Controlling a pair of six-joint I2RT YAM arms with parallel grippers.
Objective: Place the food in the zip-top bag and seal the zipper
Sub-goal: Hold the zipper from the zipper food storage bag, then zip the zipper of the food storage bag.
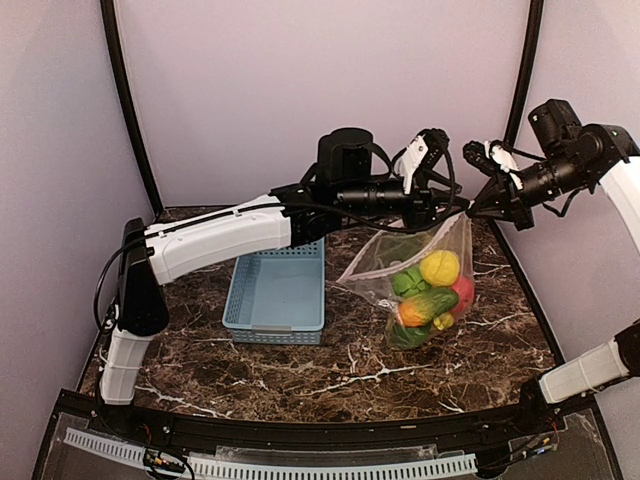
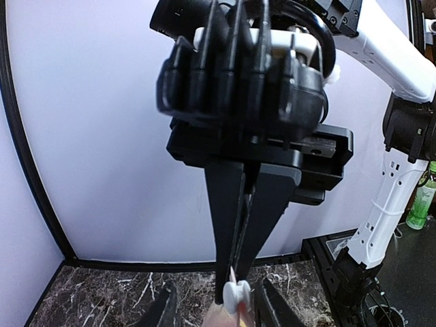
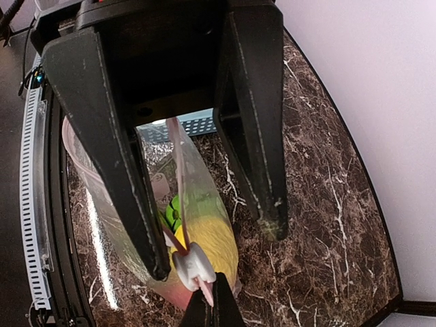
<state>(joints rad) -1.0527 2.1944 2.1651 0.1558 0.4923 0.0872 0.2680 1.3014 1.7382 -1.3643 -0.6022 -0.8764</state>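
The zip-top bag (image 1: 385,262) hangs above the table with the food in its bottom: a yellow lemon (image 1: 440,267), a green pepper (image 1: 408,282), a striped green melon (image 1: 432,303), an orange (image 1: 410,315) and a pink-red ball (image 1: 463,293). My right gripper (image 1: 472,210) (image 3: 212,306) is shut on the end of the zipper (image 3: 178,177), just past the white slider (image 3: 193,264) (image 2: 236,296). My left gripper (image 1: 450,208) (image 2: 218,310) is open. Its fingers (image 3: 119,170) straddle the slider, and the far one stands clear of it.
An empty light blue basket (image 1: 278,290) sits on the marble table (image 1: 300,365) left of the bag. Black frame posts (image 1: 128,100) and pale walls close in the back and sides. A green bottle (image 2: 422,197) stands outside the enclosure.
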